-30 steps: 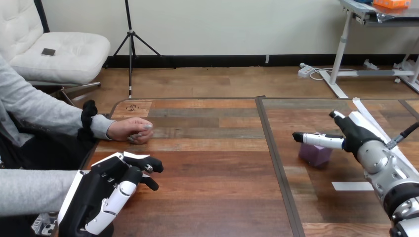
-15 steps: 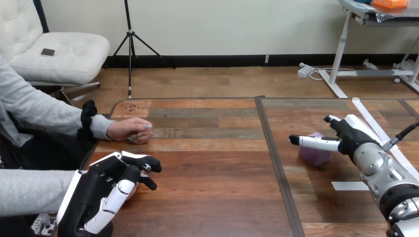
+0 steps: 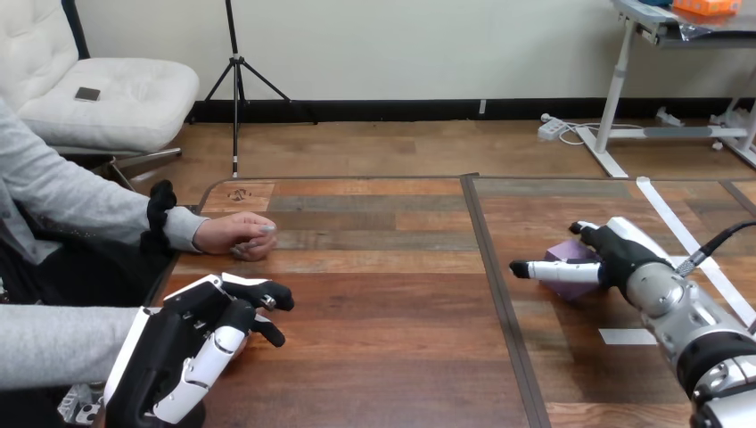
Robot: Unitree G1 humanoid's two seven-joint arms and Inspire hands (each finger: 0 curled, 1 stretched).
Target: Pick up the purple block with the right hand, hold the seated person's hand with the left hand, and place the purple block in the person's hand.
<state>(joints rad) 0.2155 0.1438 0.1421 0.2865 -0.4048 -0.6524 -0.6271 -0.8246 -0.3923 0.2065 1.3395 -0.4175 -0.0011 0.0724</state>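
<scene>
**Nearest, left:** left hand (image 3: 192, 343), well above the desk (image 3: 383, 294), fingers loosely bent and relaxed, nothing in them.

**Near, right:** short strip of white tape (image 3: 628, 336), flat on the desk just beside the right forearm.

**Mid-depth, right half:** right hand (image 3: 624, 254), reaching in from the right edge, spread around the purple block (image 3: 571, 252).
- Thumb laid out straight along the block's near face, pointing left.
- Fingers (image 3: 588, 229) arched past the block's far side.
- Block down on the desk between thumb and finger, partly hidden by the thumb (contact on either side not to be told; no lift evident).
- Judged: grasp step in hand, closing not yet completed.

**Farther back, left half:** person's hand (image 3: 234, 236), palm down and loosely closed, resting on the desk near its left edge. Apart from the left hand, well apart from the block.

**Relation governing the coming move:**
- Block already inside the right hand's span, so little more than a closing of thumb and finger called for.
- Person's hand just beyond the left hand, on that hand's side of the desk's seam (image 3: 499, 294), far nearer to it than to the right.
- Likely carry afterward from right to left across the seam.
</scene>
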